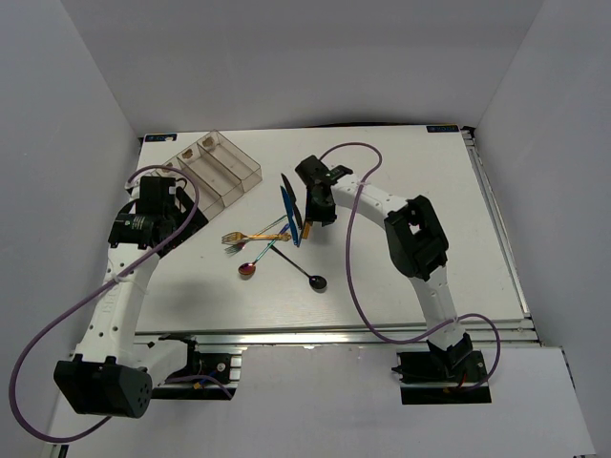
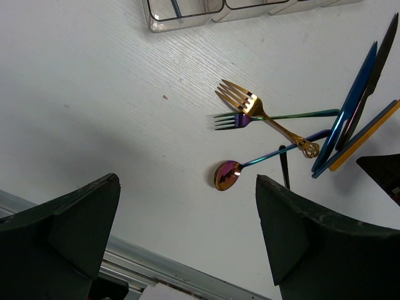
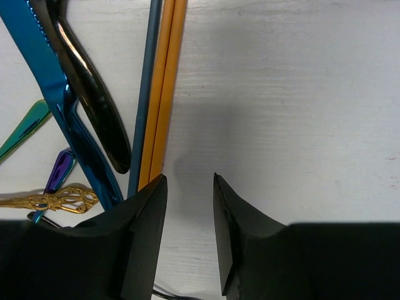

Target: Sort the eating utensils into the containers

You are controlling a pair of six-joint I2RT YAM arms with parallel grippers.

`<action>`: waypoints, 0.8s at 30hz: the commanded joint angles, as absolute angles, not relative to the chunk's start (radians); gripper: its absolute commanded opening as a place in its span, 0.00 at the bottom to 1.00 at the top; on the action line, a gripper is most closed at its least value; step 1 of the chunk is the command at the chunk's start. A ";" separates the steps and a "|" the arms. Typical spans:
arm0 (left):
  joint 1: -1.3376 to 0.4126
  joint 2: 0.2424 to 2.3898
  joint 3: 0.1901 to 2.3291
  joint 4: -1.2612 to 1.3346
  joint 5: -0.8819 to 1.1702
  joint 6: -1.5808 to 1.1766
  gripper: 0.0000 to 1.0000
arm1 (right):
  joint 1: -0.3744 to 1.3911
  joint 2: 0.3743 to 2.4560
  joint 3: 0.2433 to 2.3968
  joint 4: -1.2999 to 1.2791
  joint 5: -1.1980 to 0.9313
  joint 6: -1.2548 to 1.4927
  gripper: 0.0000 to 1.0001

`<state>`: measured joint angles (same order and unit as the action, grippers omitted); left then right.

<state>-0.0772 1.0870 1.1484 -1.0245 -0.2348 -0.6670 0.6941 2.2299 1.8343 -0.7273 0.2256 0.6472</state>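
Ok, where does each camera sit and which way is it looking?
Top external: high behind the robot, looking down on the table; both arms show.
Left wrist: raised, tilted toward the gold fork; open fingers below.
Right wrist: low over the chopsticks, facing down; fingers below.
Shared: both wrist views catch the gold fork.

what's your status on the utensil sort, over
Left claw open, off the cutlery pile. Right claw half open, empty, beside the slim orange chopstick. Glossy blue knife and black knife crowd that chopstick. Clear plastic organiser tray apart from it.
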 commanded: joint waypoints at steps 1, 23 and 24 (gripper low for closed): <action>-0.081 1.075 1.146 -1.017 -0.221 -0.649 0.98 | 0.698 2.227 1.830 -0.706 0.206 0.650 0.41; -0.106 1.054 1.117 -1.034 -0.213 -0.635 0.98 | 0.706 2.286 1.893 -0.730 0.166 0.695 0.38; -0.107 1.054 1.114 -1.034 -0.213 -0.635 0.98 | 0.706 2.293 1.888 -0.730 0.164 0.695 0.38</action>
